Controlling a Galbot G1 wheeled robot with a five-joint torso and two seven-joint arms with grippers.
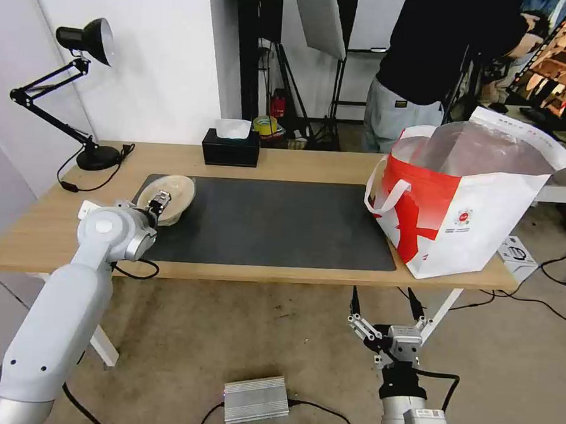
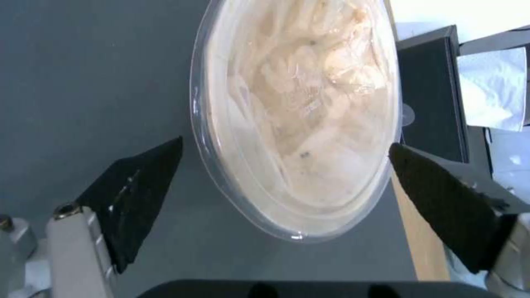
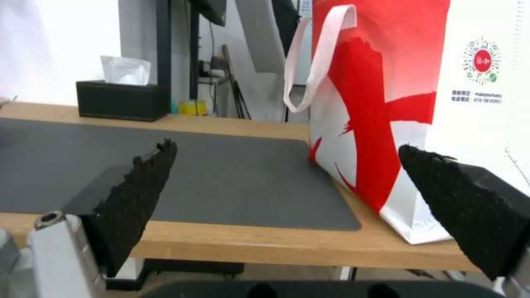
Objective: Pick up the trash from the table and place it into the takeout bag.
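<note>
Setting: white-walled studio with light stands and cabling behind; bare floor with a silver power box below the table front.

Surface: light-wood table (image 1: 298,162) on white legs, dark grey mat (image 1: 270,221) over its middle. Black desk lamp (image 1: 81,87) at the far left corner; black tissue box (image 1: 231,147) on the far edge.

Item: beige pulp bowl (image 1: 170,196), clear lid on, at the mat's far left corner.

Left gripper (image 2: 284,165): spread wide, poised above the bowl, one finger over the mat, the other off the mat's side. Not yet touching, as far as can be told.

Right gripper (image 3: 287,178): spread wide, idle, low off the table's front edge, facing the takeout bag (image 1: 460,202), which stands open at the right end.

Risks: smooth domed lid may slip between the pads; squeezing could pop the lid or crush the pulp wall; tilting may spill the contents; the bag's mouth stands well apart, so the carry is long.
</note>
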